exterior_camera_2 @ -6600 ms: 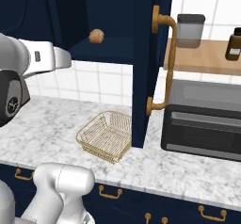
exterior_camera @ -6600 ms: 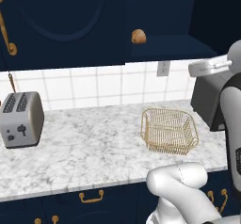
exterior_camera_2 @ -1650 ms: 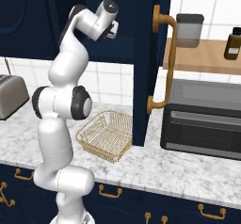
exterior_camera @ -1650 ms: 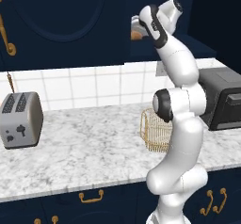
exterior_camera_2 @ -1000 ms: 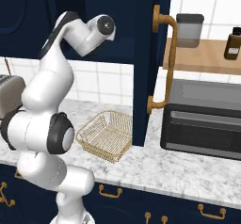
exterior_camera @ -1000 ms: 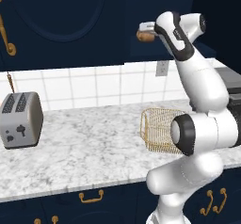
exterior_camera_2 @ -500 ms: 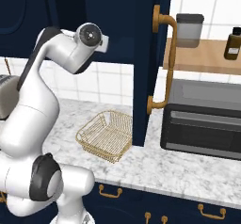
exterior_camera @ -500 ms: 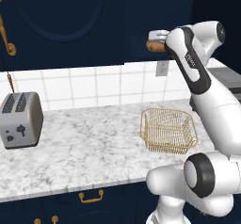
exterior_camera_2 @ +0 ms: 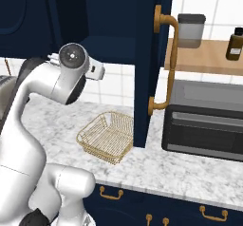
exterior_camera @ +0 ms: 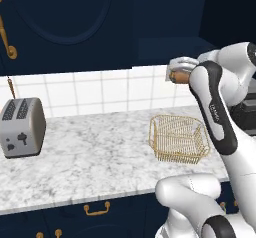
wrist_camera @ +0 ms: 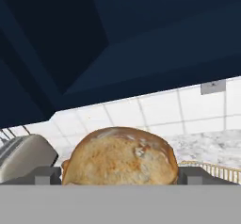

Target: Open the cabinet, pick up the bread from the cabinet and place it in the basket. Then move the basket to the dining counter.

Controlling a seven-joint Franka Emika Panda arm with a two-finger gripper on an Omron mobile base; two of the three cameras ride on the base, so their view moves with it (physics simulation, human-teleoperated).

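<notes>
Bread (wrist_camera: 120, 156) sits clamped between the widely spread fingers (wrist_camera: 47, 175), filling the gap. Since the earlier frame it has left the cabinet (exterior_camera_2: 114, 44) shelf and descended, now above the basket (exterior_camera: 179, 139) at 12 o'clock, over the table (exterior_camera: 85, 157).

**Camera arrangement, three views**

Left base view: set behind the arm's left, facing forward and down across the marble worktop (exterior_camera: 90, 152); the arm rises at 4 o'clock, the toaster (exterior_camera: 20, 127) sits at 9 o'clock. Right base view: set behind the arm's right, facing the same worktop, the arm at 8 o'clock. Both share the basket (exterior_camera: 179, 138) and the tiled wall (exterior_camera: 100, 89). Hand view: very close, looking along the gripper (wrist_camera: 120, 176) past the bread (wrist_camera: 120, 156) toward the cabinet (wrist_camera: 141, 35) underside.
</notes>
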